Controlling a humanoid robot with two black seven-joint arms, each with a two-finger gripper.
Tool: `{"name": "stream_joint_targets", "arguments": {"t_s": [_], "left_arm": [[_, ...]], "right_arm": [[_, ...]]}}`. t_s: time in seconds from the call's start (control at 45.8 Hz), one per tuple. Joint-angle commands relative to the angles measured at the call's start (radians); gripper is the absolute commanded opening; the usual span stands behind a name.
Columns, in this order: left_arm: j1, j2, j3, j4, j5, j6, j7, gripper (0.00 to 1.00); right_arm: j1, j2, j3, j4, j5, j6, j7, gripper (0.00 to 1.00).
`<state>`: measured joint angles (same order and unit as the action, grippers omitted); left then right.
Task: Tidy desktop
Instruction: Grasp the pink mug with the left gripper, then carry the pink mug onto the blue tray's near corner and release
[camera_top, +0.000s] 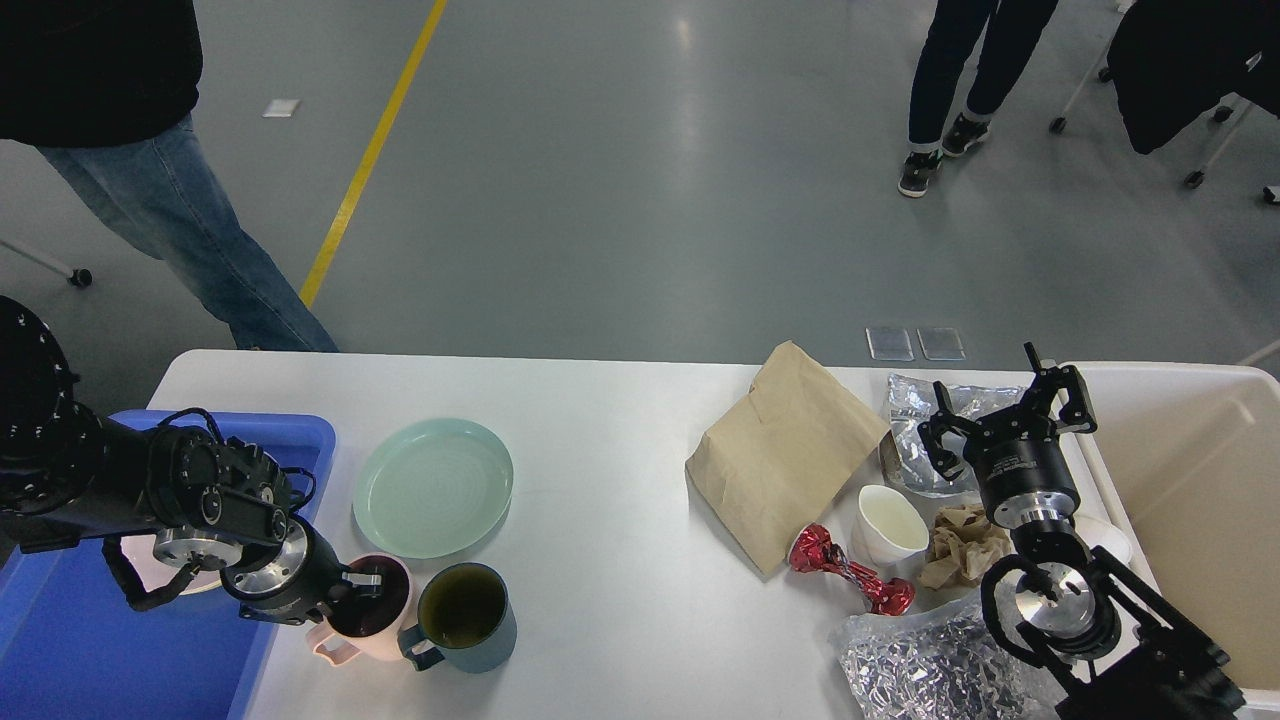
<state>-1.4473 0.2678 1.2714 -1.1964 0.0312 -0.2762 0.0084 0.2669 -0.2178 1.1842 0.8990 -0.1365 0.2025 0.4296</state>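
The white desktop (600, 450) holds dishes on the left and rubbish on the right. My left gripper (362, 588) is shut on the rim of a pink mug (385, 625), with one finger inside it, beside the blue tray (60, 640). A dark teal mug (467, 617) stands touching the pink mug's right side. A pale green plate (433, 487) lies just behind them. My right gripper (1005, 412) is open and empty, over a silver foil bag (915, 410).
A brown paper bag (785, 455), a white cup (890, 525), a red wrapper (850, 577), crumpled brown paper (962, 545) and crinkled foil (925, 665) lie on the right. A beige bin (1190, 480) stands at the far right. People stand beyond the table.
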Motion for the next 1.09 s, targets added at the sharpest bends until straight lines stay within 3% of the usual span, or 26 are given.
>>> {"name": "stream_joint_targets", "arguments": {"t_s": [0.0,0.197,0.372,0.525,0.678,0.787,0.874,0.984,1.071], "left_arm": [[-0.01,0.008,0.002,0.0,-0.002,0.005,-0.001,0.0],[-0.044,0.048,0.014,-0.014,0.001,-0.029,-0.005,0.0],[-0.171,0.109,0.048,-0.075,0.001,-0.144,-0.005,0.0],[-0.389,0.151,0.117,-0.172,0.003,-0.308,0.002,0.0],[-0.684,0.125,0.21,-0.33,0.0,-0.397,-0.002,0.0],[-0.916,0.062,0.252,-0.443,-0.008,-0.475,-0.019,0.0],[-1.053,0.033,0.26,-0.491,-0.031,-0.564,-0.06,0.0],[-1.15,0.025,0.284,-0.494,-0.045,-0.675,-0.111,0.0],[-1.15,0.025,0.29,-0.493,-0.047,-0.68,-0.117,0.0]], "right_arm": [[0.0,0.0,0.0,0.0,0.0,0.0,0.0,1.0],[0.0,0.0,0.0,0.0,0.0,0.0,0.0,1.0],[0.0,0.0,0.0,0.0,0.0,0.0,0.0,1.0],[0.0,0.0,0.0,0.0,0.0,0.0,0.0,1.0],[0.0,0.0,0.0,-0.002,0.0,0.0,0.0,1.0],[0.0,0.0,0.0,-0.002,0.0,0.0,0.0,1.0],[0.0,0.0,0.0,-0.002,0.0,0.0,0.0,1.0],[0.0,0.0,0.0,-0.002,0.0,0.0,0.0,1.0],[0.0,0.0,0.0,-0.002,0.0,0.0,0.0,1.0]]}}
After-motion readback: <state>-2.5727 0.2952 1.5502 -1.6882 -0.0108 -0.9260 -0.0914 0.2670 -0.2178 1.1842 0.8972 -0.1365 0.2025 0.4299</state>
